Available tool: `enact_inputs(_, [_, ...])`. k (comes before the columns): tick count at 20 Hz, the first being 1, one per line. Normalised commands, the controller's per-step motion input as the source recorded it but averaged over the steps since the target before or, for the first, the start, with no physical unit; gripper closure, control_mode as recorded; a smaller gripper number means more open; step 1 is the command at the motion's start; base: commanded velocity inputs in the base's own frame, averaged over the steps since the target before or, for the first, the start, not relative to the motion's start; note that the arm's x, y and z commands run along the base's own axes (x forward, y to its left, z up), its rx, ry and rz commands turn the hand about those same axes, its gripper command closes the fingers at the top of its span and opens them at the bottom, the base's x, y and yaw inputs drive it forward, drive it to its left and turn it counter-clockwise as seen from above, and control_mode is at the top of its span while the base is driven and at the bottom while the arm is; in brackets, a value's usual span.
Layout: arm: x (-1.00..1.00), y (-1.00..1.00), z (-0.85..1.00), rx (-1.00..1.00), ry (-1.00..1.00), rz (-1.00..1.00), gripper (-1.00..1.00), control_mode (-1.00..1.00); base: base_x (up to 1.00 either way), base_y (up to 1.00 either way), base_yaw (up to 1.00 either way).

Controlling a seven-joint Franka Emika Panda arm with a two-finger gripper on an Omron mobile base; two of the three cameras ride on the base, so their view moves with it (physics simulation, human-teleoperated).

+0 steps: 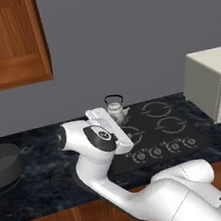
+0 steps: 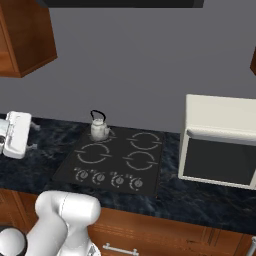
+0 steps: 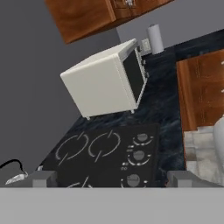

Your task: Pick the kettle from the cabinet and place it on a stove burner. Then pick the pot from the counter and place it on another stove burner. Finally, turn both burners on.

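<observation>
The small silver kettle [image 1: 115, 109] [image 2: 99, 130] with its black arched handle stands upright on the back-left burner of the black cooktop [image 1: 156, 128] [image 2: 120, 162]; its handle [image 3: 11, 165] shows at the lower left of the hand view. The other stove burners [image 1: 170, 125] [image 2: 140, 160] are bare, with a row of knobs [image 2: 107, 178] along the front. The dark grey pot [image 1: 4, 162] rests on the counter [image 1: 43, 181] at far left. My gripper [image 2: 33, 136] [image 3: 112, 178] hovers left of the kettle, open and empty. The wooden cabinet [image 1: 6, 48] hangs upper left.
A white microwave [image 1: 213, 83] [image 2: 220, 142] [image 3: 105, 83] stands on the counter right of the cooktop. A grey roll [image 3: 154, 38] sits beyond it. Wooden drawers with a silver handle [image 2: 120, 248] run below the counter. My arm crosses the cooktop's front-left corner in the left base view.
</observation>
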Motion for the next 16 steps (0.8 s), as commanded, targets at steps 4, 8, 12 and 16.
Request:
enact_inputs(4, [0.0, 0.15, -0.06, 0.04, 0.0, 0.05, -1.0, -1.0, 0.0, 0.0, 0.0])
enact_inputs(8, [0.0, 0.0, 0.0, 0.0, 0.0, 0.0, -1.0, -1.0, 0.0, 0.0, 0.0])
enact_inputs(12, [-0.03, 0.01, 0.0, 0.0, 0.0, 0.0, -1.0, 1.0, -0.06, 0.03, 0.0])
enact_inputs(16, [0.0, 0.0, 0.0, 0.0, 0.0, 0.0, -1.0, 1.0, -0.22, 0.29, 0.0])
